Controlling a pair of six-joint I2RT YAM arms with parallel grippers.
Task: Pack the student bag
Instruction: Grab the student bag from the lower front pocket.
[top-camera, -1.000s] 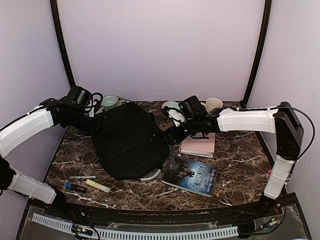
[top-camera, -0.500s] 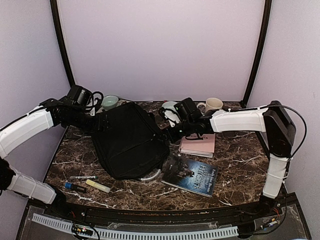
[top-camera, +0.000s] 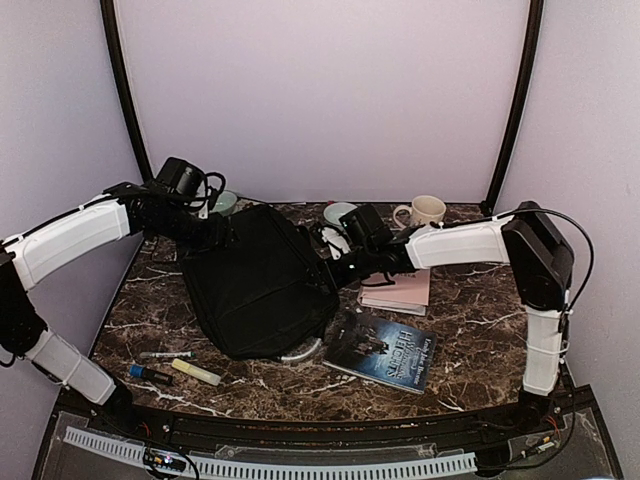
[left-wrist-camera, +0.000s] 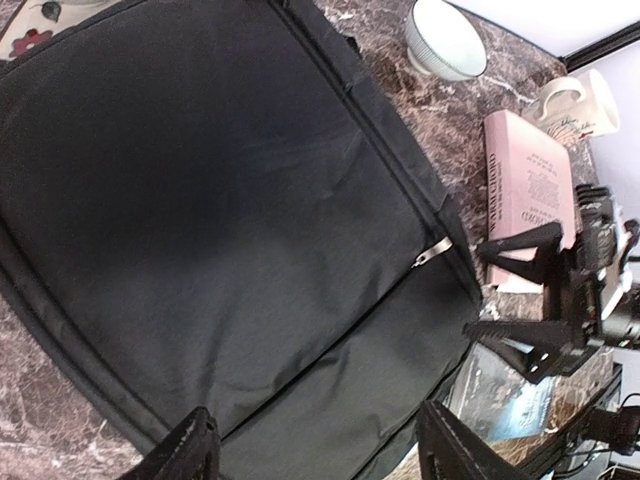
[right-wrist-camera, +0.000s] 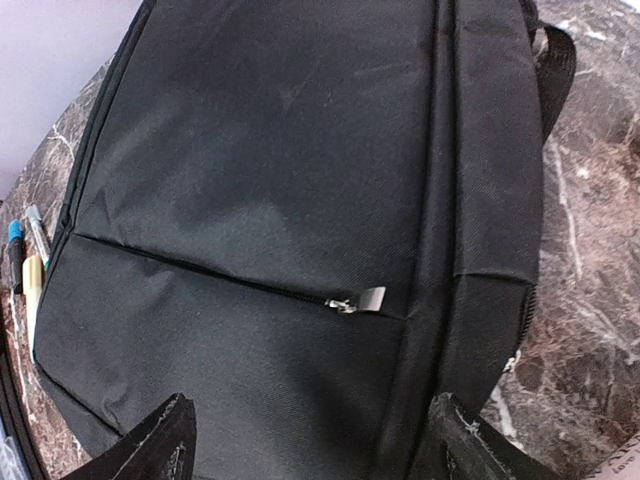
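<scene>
Arms have both drawn in over the student bag (top-camera: 260, 285), which lies flat and zipped in the middle of the table (top-camera: 470, 320). Left tool (top-camera: 215, 235) is above its far-left corner and right tool (top-camera: 335, 262) at its right edge near the zipper pull (right-wrist-camera: 360, 299). Both are spread wide, holding nothing. Opening it seems next. Pink book (top-camera: 398, 290) and dark book (top-camera: 385, 345) crowd the right side; pens (top-camera: 170, 368) sit front-left, away from both arms.

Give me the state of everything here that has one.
student bag, lying flat, front pocket zipped shut.
left gripper, open, empty, over the student bag.
right gripper, open, empty.
mug, upright.
bowl, upright.
pink book, closed, flat.
dark book, closed, flat.
</scene>
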